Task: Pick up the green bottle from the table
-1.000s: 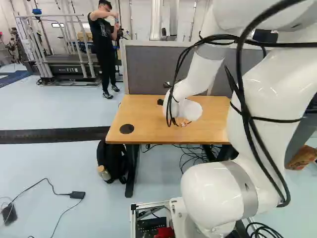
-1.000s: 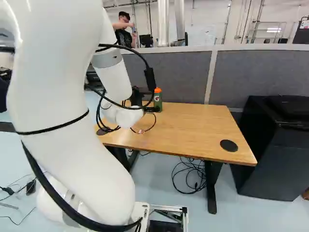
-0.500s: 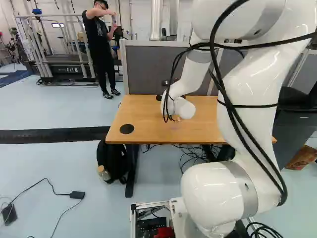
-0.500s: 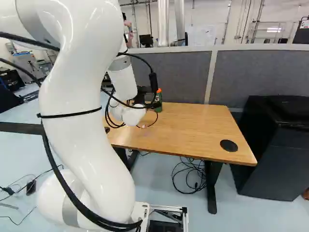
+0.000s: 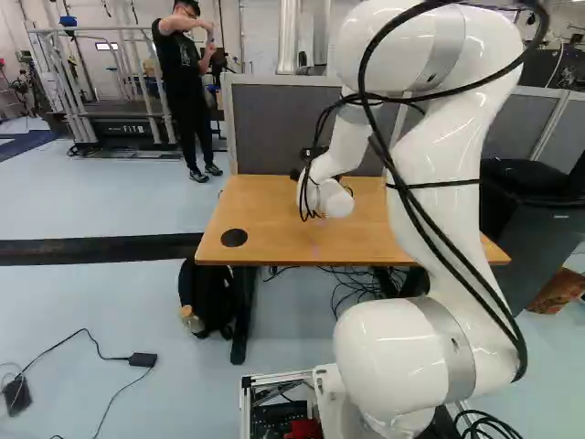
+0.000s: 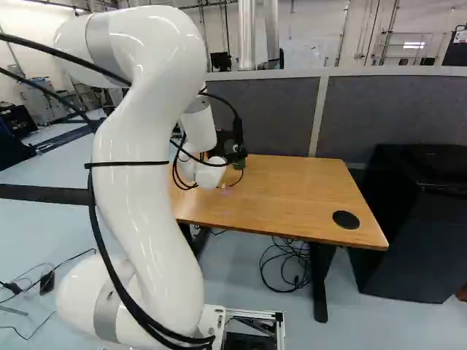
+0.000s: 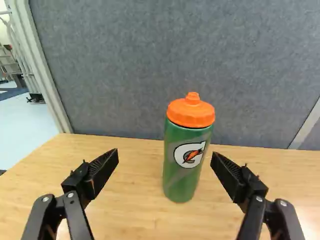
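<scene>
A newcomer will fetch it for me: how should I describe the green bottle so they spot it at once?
Find the grey partition, then the wooden table in front of it. Near the partition stands an upright green bottle with a pale round logo. Its bright orange lid and its height set it apart from the flat black discs on the tabletop.

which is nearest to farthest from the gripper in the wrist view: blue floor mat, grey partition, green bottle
1. green bottle, on the table, ahead of the gripper, in line with the gap between its open fingers
2. grey partition, behind the bottle
3. blue floor mat, far off past the partition's end
</scene>
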